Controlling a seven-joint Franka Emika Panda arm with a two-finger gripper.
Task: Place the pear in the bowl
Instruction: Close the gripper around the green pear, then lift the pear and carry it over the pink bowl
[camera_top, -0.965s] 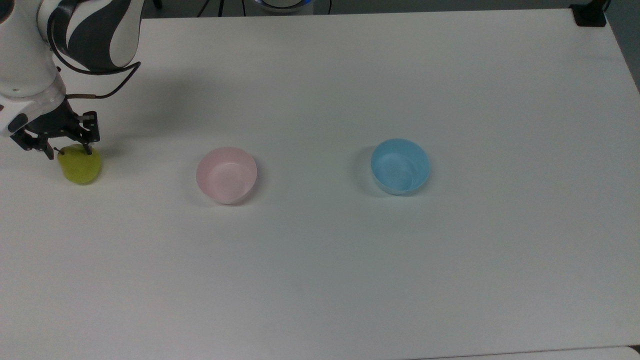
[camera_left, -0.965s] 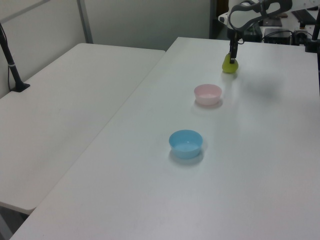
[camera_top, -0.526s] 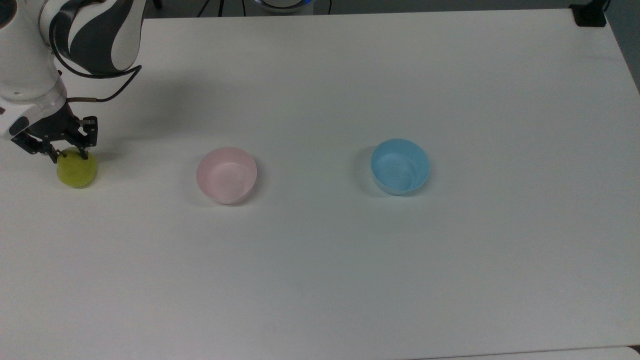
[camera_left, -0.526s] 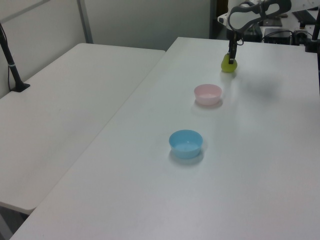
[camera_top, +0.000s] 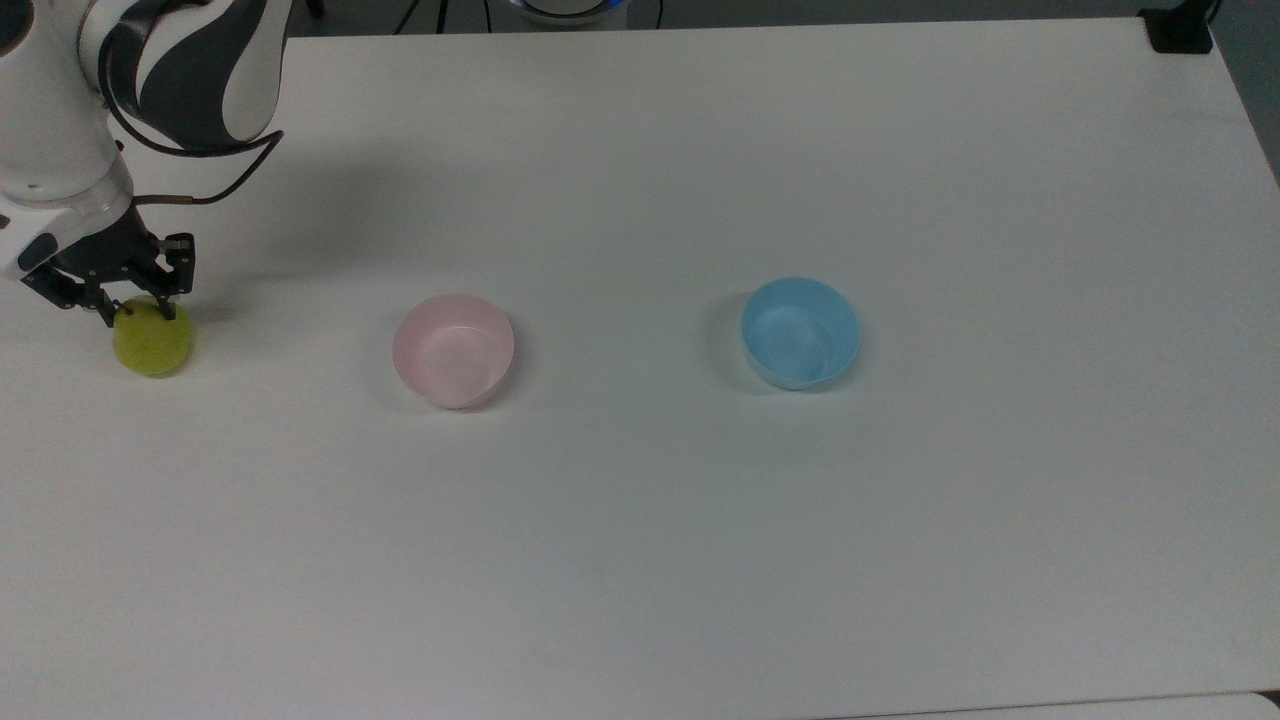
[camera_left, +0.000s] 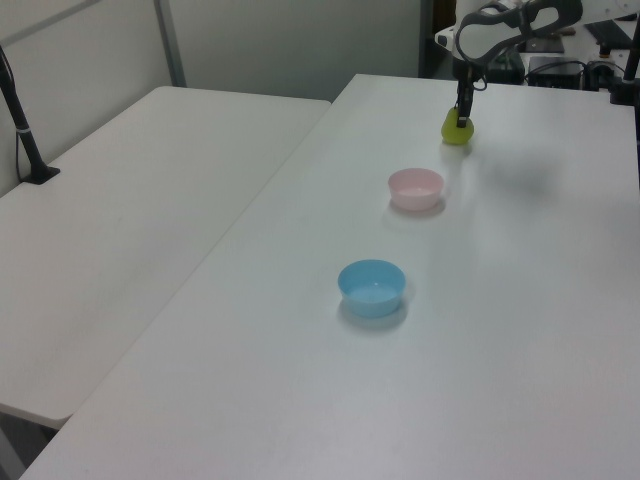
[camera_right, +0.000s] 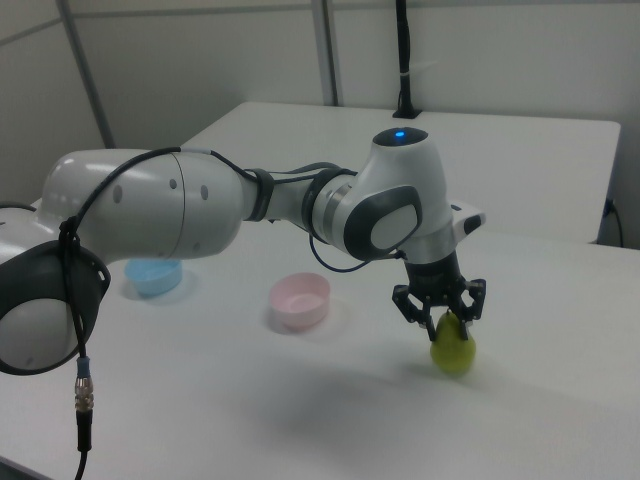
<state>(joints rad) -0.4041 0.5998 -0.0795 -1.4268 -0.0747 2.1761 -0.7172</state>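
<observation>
White arm reaches down vertically; I see its gripper (camera_right: 440, 318) clamped on the pear's (camera_right: 453, 346) top. Pear rests on the table (camera_top: 700, 520), at the top view's left of the pink bowl (camera_top: 453, 349), apart.

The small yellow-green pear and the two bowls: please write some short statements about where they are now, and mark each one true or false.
1. The small yellow-green pear lies inside the pale pink plastic bowl. False: it sits on the white table, apart from that bowl.
2. The gripper is at the top of the pear. True.
3. In the top view, the pink bowl is between the pear and the light blue plastic bowl. True.
4. The light blue bowl holds a fruit. False: its inside is bare.
5. Both bowls stand upright. True.
</observation>
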